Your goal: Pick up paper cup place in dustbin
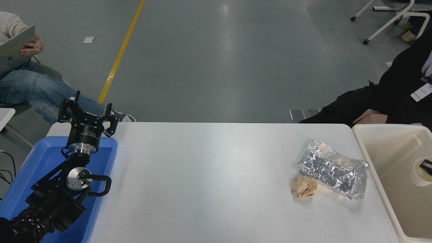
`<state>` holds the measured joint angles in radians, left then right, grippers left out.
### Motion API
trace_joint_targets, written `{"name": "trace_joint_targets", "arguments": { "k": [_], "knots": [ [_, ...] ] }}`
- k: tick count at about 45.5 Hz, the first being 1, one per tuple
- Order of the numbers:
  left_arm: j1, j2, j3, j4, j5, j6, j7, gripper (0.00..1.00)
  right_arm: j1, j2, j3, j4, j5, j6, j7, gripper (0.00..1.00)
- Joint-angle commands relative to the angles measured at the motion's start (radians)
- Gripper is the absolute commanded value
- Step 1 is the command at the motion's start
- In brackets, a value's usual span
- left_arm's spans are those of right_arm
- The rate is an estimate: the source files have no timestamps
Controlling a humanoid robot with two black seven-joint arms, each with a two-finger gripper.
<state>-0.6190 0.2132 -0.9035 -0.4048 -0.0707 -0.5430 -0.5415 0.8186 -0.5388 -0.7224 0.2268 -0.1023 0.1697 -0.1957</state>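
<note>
Inside the smooth beige dustbin (381, 162), the tapered paper cup (422, 172) hangs from barely visible fingers (427, 165).

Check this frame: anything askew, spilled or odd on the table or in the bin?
Nothing spilled. The paper cup sits inside the dustbin at the right edge, with a black gripper tip poking into its mouth. A crumpled brown paper ball and a creased silver foil bag lie touching near the bin. The left gripper is parked, open, over the blue tray.
</note>
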Motion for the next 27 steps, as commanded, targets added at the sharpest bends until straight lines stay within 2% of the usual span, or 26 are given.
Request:
{"name": "trace_joint_targets", "arguments": {
  "k": [1,2,4,5,6,8,11,27],
  "knots": [
    [0.001,0.0,0.0,0.0,0.0,0.0,0.0,0.99,-0.041,0.029,0.018,-0.04,0.001,-0.073,0.001,0.0],
    [0.001,0.0,0.0,0.0,0.0,0.0,0.0,0.99,-0.039,0.034,0.018,-0.04,0.001,-0.084,0.001,0.12],
    [0.001,0.0,0.0,0.0,0.0,0.0,0.0,0.99,-0.033,0.036,0.02,-0.043,0.001,-0.111,0.001,0.48],
    [0.001,0.0,0.0,0.0,0.0,0.0,0.0,0.99,-0.03,0.036,0.02,-0.043,0.003,-0.13,0.001,0.62],
    [0.001,0.0,0.0,0.0,0.0,0.0,0.0,0.99,-0.032,0.037,0.02,-0.041,0.003,-0.15,0.001,0.73],
    [-0.001,0.0,0.0,0.0,0.0,0.0,0.0,0.99,-0.036,0.039,0.02,-0.038,0.003,-0.18,0.001,0.83],
    [-0.001,0.0,0.0,0.001,0.0,0.0,0.0,0.99,-0.038,0.039,0.021,-0.03,0.004,-0.203,0.002,0.89],
    [0.001,0.0,0.0,0.0,0.0,0.0,0.0,0.99,-0.026,0.031,0.057,-0.017,0.006,-0.207,0.002,0.9]
  ]
}}
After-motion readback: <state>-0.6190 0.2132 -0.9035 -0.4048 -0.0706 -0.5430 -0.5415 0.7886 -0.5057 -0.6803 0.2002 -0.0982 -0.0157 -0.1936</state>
